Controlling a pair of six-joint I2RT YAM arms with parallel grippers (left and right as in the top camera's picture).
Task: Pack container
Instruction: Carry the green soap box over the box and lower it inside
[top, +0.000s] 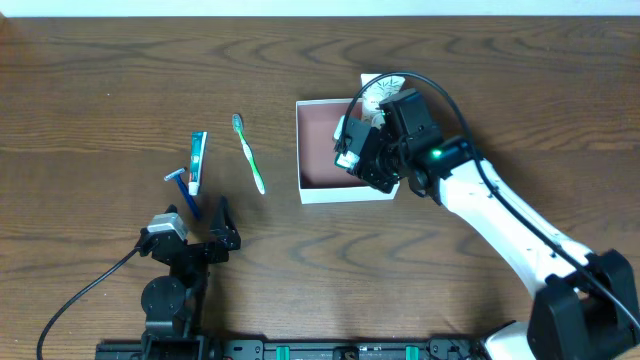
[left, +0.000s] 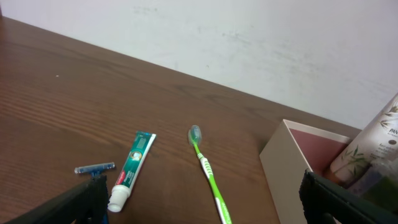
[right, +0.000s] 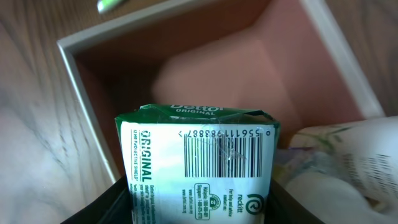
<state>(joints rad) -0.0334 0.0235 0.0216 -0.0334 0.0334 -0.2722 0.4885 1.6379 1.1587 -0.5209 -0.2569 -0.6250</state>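
Observation:
The container (top: 310, 190) is a shallow white box with a reddish-brown floor at table centre; it shows in the right wrist view (right: 81, 81) and the left wrist view (left: 283, 162). My right gripper (top: 362, 152) hangs over its right side, shut on a green-and-white soap carton (right: 199, 162). A white patterned tube (top: 378, 92) lies at the container's far right edge. A green toothbrush (top: 250, 155), a toothpaste tube (top: 197, 160) and a blue razor (top: 180, 180) lie on the table left of the container. My left gripper (top: 205, 220) is open and empty, near the razor.
The brown wooden table (top: 100, 90) carries everything. A black cable (top: 80, 295) runs from the left gripper's camera toward the front left edge. A white wall (left: 249, 37) stands behind the table in the left wrist view.

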